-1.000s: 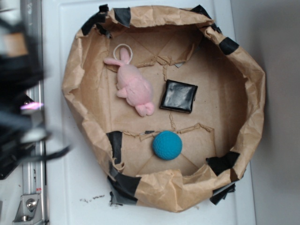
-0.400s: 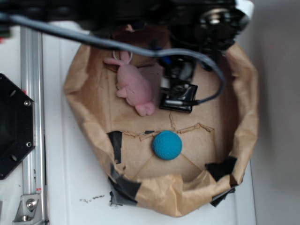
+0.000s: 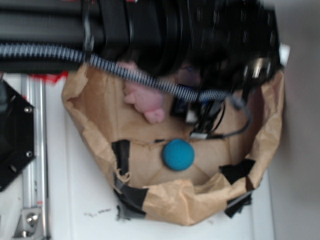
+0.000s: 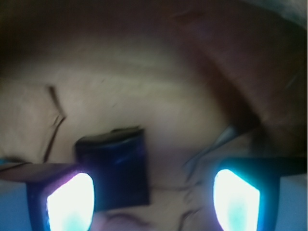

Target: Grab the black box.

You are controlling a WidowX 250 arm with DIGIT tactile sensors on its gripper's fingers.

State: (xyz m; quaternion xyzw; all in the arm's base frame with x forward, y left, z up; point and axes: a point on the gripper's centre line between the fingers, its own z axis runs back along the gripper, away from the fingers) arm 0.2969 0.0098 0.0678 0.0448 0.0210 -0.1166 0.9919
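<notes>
In the wrist view the black box (image 4: 118, 168) lies flat on the brown paper floor, glossy and dark. It sits below my gripper (image 4: 153, 202), between the two fingers and close to the left fingertip (image 4: 70, 202). The right fingertip (image 4: 236, 202) stands far off over bare paper. The jaws are wide apart and hold nothing. In the exterior view my blurred black arm (image 3: 200, 45) covers the top of the paper bag. Only a dark sliver of the black box (image 3: 179, 106) shows beside the pink toy; the gripper itself is lost in the blur.
A pink plush rabbit (image 3: 145, 97) lies left of the box. A teal ball (image 3: 178, 155) rests nearer the front. Crumpled brown paper walls (image 3: 170, 197) with black tape patches (image 3: 121, 150) ring everything. A black octagonal plate (image 3: 12, 140) and metal rail (image 3: 32, 150) stand at the left.
My arm has swung in from the left over the bag. It now hides most of the black box and the rabbit's head. The box, rabbit and ball have not moved.
</notes>
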